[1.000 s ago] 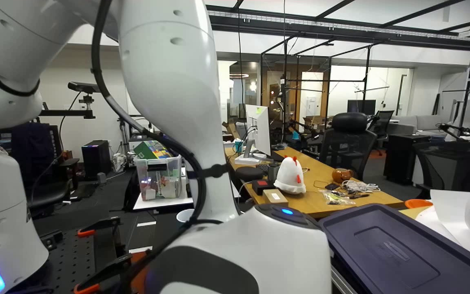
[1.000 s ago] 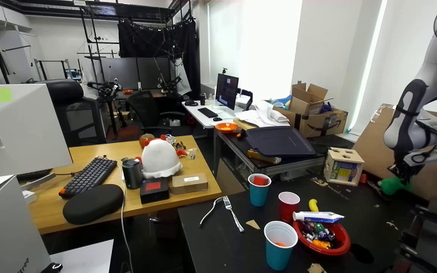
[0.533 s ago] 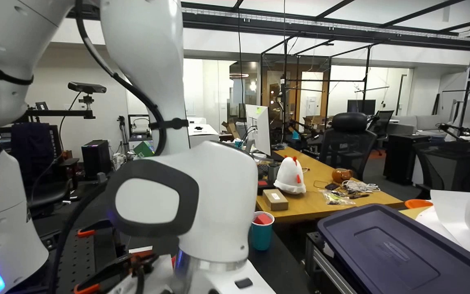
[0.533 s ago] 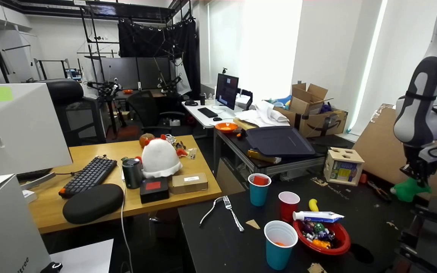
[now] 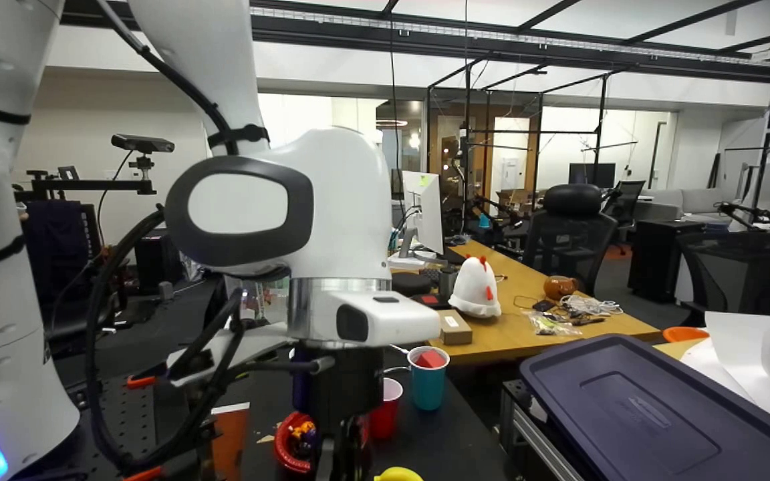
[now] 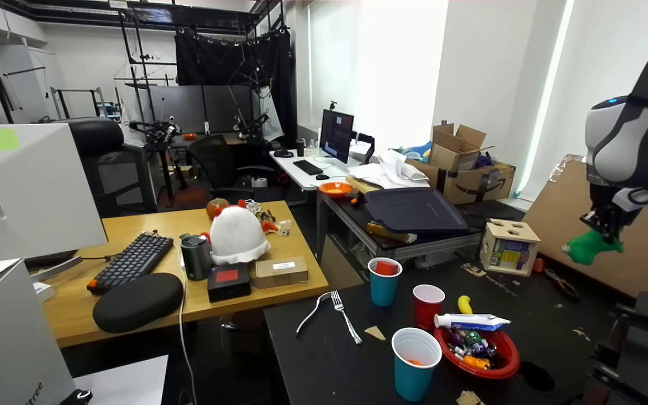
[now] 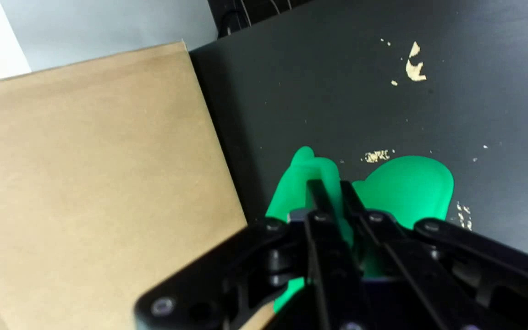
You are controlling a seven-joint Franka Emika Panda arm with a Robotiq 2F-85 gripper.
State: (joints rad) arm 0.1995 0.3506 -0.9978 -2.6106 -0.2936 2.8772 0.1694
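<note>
A bright green, smooth, lobed toy (image 7: 404, 188) is pinched between the black fingers of my gripper (image 7: 330, 188), with parts of it sticking out on both sides. A narrow strip of green shows between the two fingers, and the middle of the toy is hidden behind them. In an exterior view the gripper (image 6: 602, 228) holds the green toy (image 6: 588, 247) up off the black table, in front of the cardboard panel. In an exterior view the gripper's lower end runs out of the bottom of the picture, near a yellow banana (image 5: 398, 474).
On the black table (image 6: 335, 371) stand a red bowl (image 6: 507, 365) of small items, a toothpaste tube (image 6: 473, 322), a red cup (image 6: 426, 306), two teal cups, a fork (image 6: 346, 318) and a wooden shape box (image 6: 509, 247). Pliers (image 6: 561, 283) lie by the cardboard panel (image 6: 560, 214).
The gripper has risen with the green toy in its grasp, lifting it clear of the table. The arm's wrist has also swung upward in both exterior views. Objects on the table have stayed put.
</note>
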